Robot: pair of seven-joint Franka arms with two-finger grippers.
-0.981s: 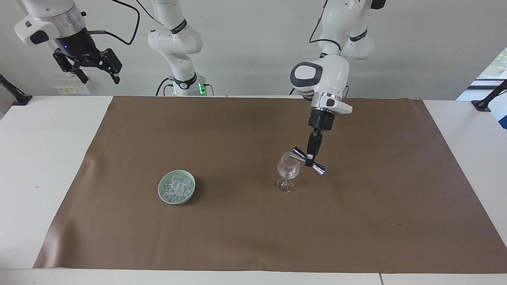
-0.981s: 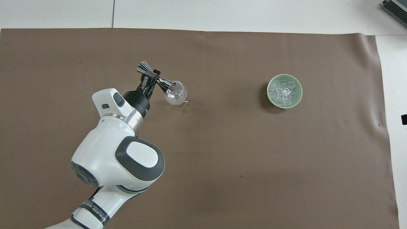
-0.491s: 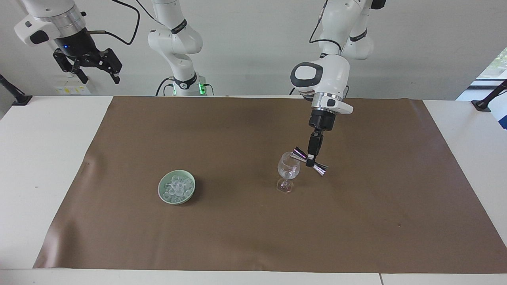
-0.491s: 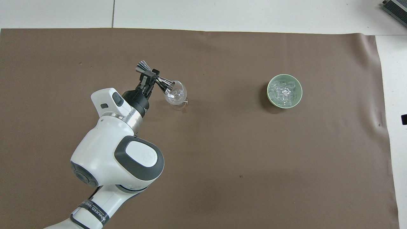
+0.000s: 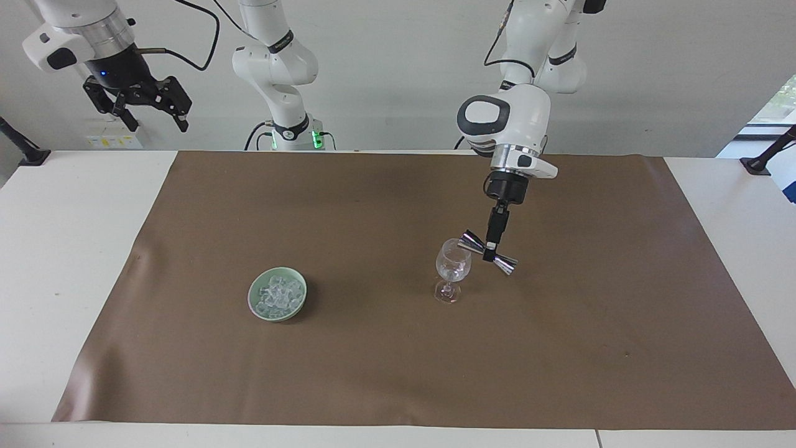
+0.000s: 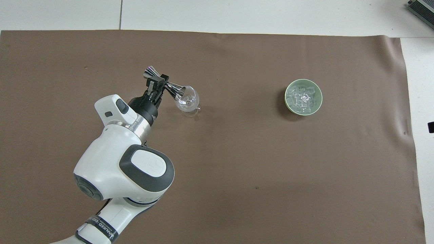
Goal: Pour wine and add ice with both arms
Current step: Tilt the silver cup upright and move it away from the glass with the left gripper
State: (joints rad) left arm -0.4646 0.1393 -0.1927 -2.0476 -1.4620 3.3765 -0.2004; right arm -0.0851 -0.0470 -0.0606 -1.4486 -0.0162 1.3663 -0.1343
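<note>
My left gripper [image 5: 490, 252] [image 6: 158, 81] is shut on the waist of a shiny steel double-cone jigger [image 5: 488, 252] [image 6: 165, 84]. The jigger lies almost on its side, one cone's mouth at the rim of a clear stemmed glass [image 5: 452, 269] [image 6: 187, 101] that stands upright on the brown mat. No wine colour shows in the glass. A heap of ice [image 5: 278, 296] [image 6: 302, 97] fills a pale green bowl [image 5: 254, 300] [image 6: 316, 105] toward the right arm's end of the table. My right gripper [image 5: 152, 112] hangs open, high above the table's corner by its base, waiting.
A brown mat [image 5: 373, 373] [image 6: 271, 169] covers most of the white table [image 5: 56, 249]. Black clamp mounts [image 5: 762, 162] sit at the table's corners nearest the robots. The left arm's elbow [image 6: 125, 169] hides part of the mat in the overhead view.
The left arm has barely moved, keeping the tilted jigger at the rim of the glass. The glass, bowl and right arm have not moved.
</note>
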